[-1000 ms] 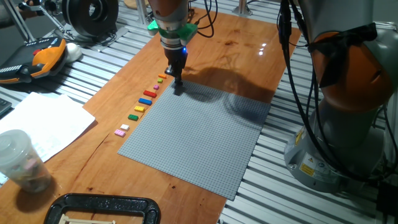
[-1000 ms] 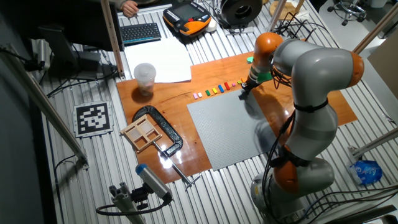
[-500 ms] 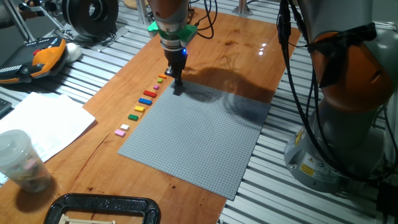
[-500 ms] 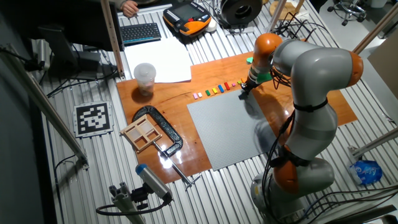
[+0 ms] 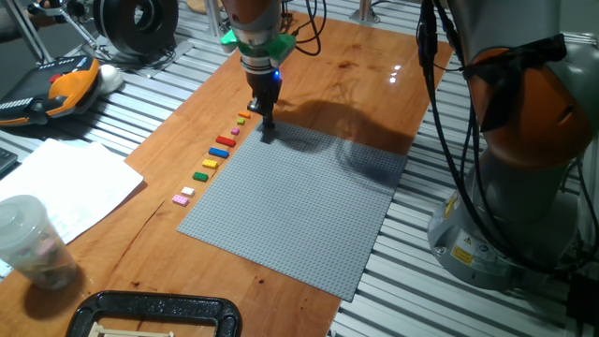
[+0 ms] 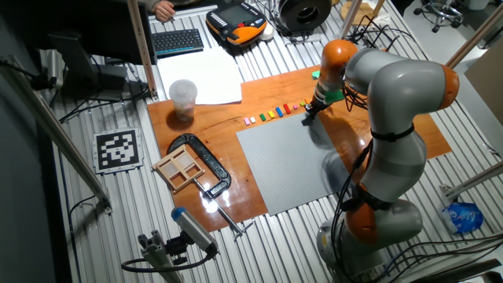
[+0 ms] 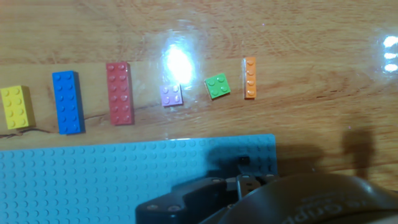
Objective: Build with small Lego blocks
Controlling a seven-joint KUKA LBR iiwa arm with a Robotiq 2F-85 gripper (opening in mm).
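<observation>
Down low with the gripper [image 5: 268,134], fingers pointing straight at the corner of the plate [image 5: 299,206] nearest the bench's far end. Probably chosen so as to start the build from a corner, where the plate's edges give a clear reference for lining up studs.

Jaws shut, though hard to see: from the fixed views a single small dark tip; from the hand view the dark gripper parts close together along the bottom. Just above it, a tiny dark speck [image 7: 244,160] on the studs close to the plate's corner, perhaps a black brick being pressed down or just set, but too small to say.

Laid out in a single row on the bare wood, the bricks [image 5: 218,152], running beside the plate edge that faces the bench side with the paper [image 5: 56,187]. Spaced apart, none touching, presumably to leave room for fingers on either side of each. From the hand view, in order toward the bench's far end: yellow [image 7: 15,107], blue [image 7: 67,102], red [image 7: 119,93], pink [image 7: 171,95], green [image 7: 217,86], orange [image 7: 250,78]. Long ones set crosswise to the row, so likely to be pinched across the narrow width. Green slightly askew.

Apart from that speck, no stack visible on the plate, so judged early in the build.
</observation>
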